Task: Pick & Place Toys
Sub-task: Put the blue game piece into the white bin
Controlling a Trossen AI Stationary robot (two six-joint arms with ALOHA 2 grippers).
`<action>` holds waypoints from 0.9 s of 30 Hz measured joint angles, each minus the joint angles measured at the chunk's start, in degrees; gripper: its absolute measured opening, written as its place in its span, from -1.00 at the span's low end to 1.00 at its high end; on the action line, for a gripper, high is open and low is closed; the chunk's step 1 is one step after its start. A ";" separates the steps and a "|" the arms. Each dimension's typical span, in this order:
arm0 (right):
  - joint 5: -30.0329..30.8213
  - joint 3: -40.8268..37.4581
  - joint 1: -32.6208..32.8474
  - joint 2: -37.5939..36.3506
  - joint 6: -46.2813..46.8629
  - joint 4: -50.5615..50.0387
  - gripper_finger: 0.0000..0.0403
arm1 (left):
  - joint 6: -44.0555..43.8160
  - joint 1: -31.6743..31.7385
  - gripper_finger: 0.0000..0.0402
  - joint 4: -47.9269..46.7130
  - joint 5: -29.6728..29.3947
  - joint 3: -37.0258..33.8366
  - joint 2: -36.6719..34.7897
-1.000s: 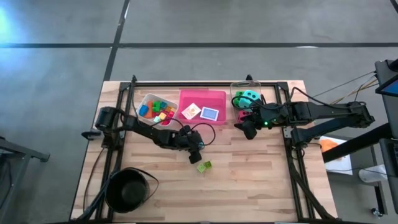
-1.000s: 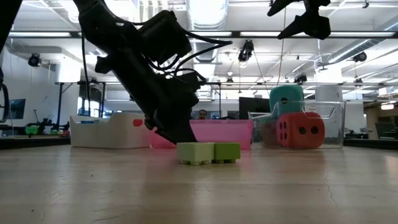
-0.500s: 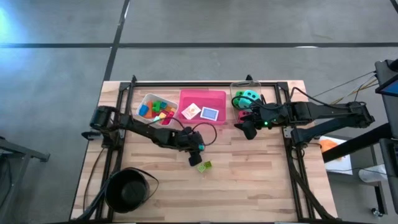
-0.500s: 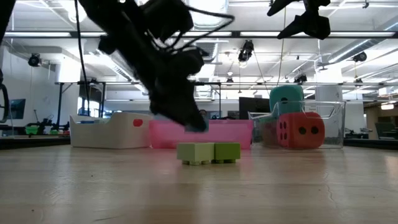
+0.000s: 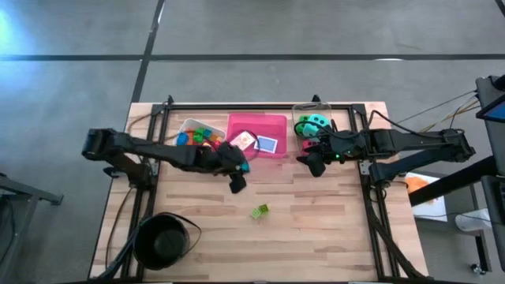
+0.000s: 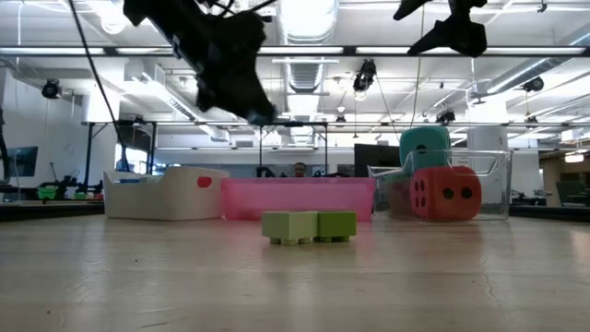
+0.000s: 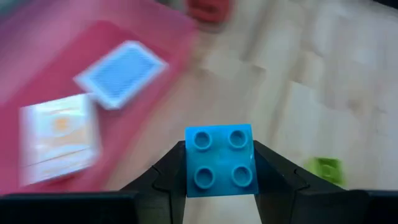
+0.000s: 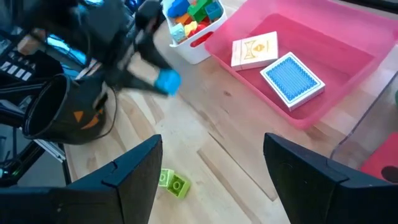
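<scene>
Fingers of the left gripper (image 7: 219, 180) pinch a blue block (image 7: 220, 160), studs up, one finger on each side.

High view: left gripper (image 5: 235, 175) hangs over the counter (image 5: 316, 229) just off the pink tray (image 5: 276, 122), toward the counter's middle. White tray (image 5: 188, 126) of coloured blocks (image 5: 203, 137) sits at the far edge, left of the pink tray, which holds two cards (image 5: 257, 143). Green block (image 5: 259, 211) lies loose mid-counter, well apart from either gripper. Black bowl (image 5: 162, 239) stands at the near left corner. Right gripper (image 5: 314, 164) waits beside the clear tray (image 5: 304, 110) of dice (image 5: 314, 124) toward the far right.

Low view: left gripper (image 6: 253, 109) is raised well clear of the surface; green block (image 6: 309, 226) rests on the counter in front of the pink tray (image 6: 300, 198). Red die (image 6: 444, 194) and teal die (image 6: 424, 148) show inside the clear tray (image 6: 493, 184). Behind is an open workshop with ceiling lights, screens and benches.

Left wrist view: cards (image 7: 121, 73) and green block (image 7: 323, 168) lie below the carried block.

Right wrist view: right fingers (image 8: 130, 174) stand spread, holding nothing; blue block (image 8: 168, 81) is aloft near the white tray (image 8: 196, 43).

Judgement: step in hand is carrying the blue block. Next move calls for bringing it over the white tray and releasing it clear of the rim; the green block remains to be collected. Counter is pale wood plank.
</scene>
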 joint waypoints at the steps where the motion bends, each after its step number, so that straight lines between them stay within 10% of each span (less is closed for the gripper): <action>1: 0.04 0.00 0.00 0.00 -0.10 0.22 0.35 | -0.15 0.95 -0.33 -1.50 -0.77 0.00 -1.40; 15: 0.06 0.00 -0.02 0.00 -0.12 1.54 0.35 | -18.65 22.67 -0.33 -26.15 -5.58 -0.54 -11.47; 27: -0.07 0.00 0.00 0.00 -0.35 1.50 0.35 | -23.58 28.10 -0.33 -27.07 -1.84 -10.34 -11.29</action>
